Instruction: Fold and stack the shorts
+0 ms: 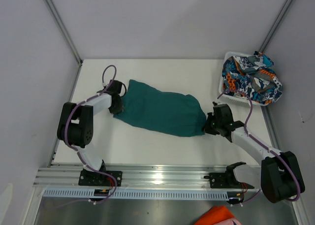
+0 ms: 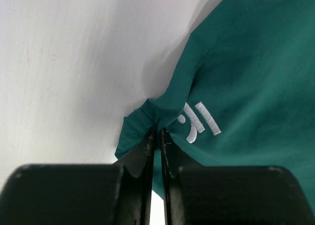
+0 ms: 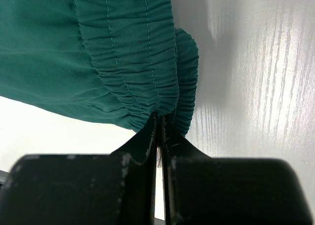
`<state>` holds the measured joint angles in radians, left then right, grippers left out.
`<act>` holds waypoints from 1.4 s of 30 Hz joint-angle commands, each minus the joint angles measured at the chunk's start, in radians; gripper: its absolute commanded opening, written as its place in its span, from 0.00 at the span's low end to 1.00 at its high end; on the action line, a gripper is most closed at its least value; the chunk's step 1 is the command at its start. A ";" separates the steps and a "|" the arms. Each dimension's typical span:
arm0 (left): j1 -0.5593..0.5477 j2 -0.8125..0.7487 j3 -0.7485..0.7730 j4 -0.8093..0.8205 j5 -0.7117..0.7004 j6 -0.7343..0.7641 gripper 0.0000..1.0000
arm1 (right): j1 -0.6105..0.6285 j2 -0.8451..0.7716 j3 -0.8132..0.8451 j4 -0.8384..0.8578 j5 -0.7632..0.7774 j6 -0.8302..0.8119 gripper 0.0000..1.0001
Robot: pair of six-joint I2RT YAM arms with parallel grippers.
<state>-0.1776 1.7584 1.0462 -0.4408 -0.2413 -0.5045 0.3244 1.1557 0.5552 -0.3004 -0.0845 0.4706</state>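
Light: even, diffuse, from overhead. Top view is bright and sharp, with glare on the silver aluminium rail (image 1: 157,176). Wrist views: soft shadow on the white table (image 2: 74,62) beside the dark teal-green fabric shorts (image 2: 246,62). Black left fingers (image 2: 74,195) and black right fingers (image 3: 74,190) are dark and blurred. Streaky sheen on table in right wrist view.

**A:** What closes the place in?

**B:** Plain pale grey panels: a back wall (image 1: 172,18), a left wall (image 1: 24,62) and a right wall (image 1: 301,72). A slim metal post stands in each back corner, the left post (image 1: 61,25) and the right post (image 1: 278,19).

**A:** And the furniture?

**B:** One white table (image 1: 162,148). It is matte, and close up it shows a faint streaked grain (image 3: 256,77). A silver rail (image 1: 162,172) lies along its near edge. Nearer still comes a white slotted strip (image 1: 147,192), then a dull grey surface (image 1: 147,212).

**A:** The light?

**B:** Soft, from above. There is a bright glare on the middle of the rail, and only pale, blurred shadows on the table.
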 commanded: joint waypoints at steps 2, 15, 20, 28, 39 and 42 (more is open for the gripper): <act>-0.010 0.003 -0.034 -0.007 0.000 0.001 0.06 | 0.007 -0.008 0.018 -0.009 -0.003 -0.009 0.00; -0.010 -0.173 0.080 -0.144 -0.073 -0.022 0.00 | 0.005 -0.082 0.098 -0.046 -0.003 0.003 0.00; 0.004 -0.306 0.144 -0.202 -0.061 -0.042 0.00 | 0.005 -0.237 0.175 0.017 -0.052 0.007 0.00; 0.116 -0.439 0.385 -0.337 0.060 -0.011 0.00 | 0.001 -0.275 0.265 0.127 -0.136 -0.029 0.00; 0.329 -0.547 0.652 -0.383 0.211 -0.052 0.00 | -0.073 -0.212 0.526 0.253 -0.274 -0.030 0.00; 0.336 -0.589 0.690 -0.369 0.234 -0.081 0.00 | -0.073 -0.217 0.590 0.366 -0.368 0.000 0.00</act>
<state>0.1387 1.2335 1.6608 -0.8310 -0.0479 -0.5503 0.2615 0.9524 1.0592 -0.1112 -0.3626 0.4557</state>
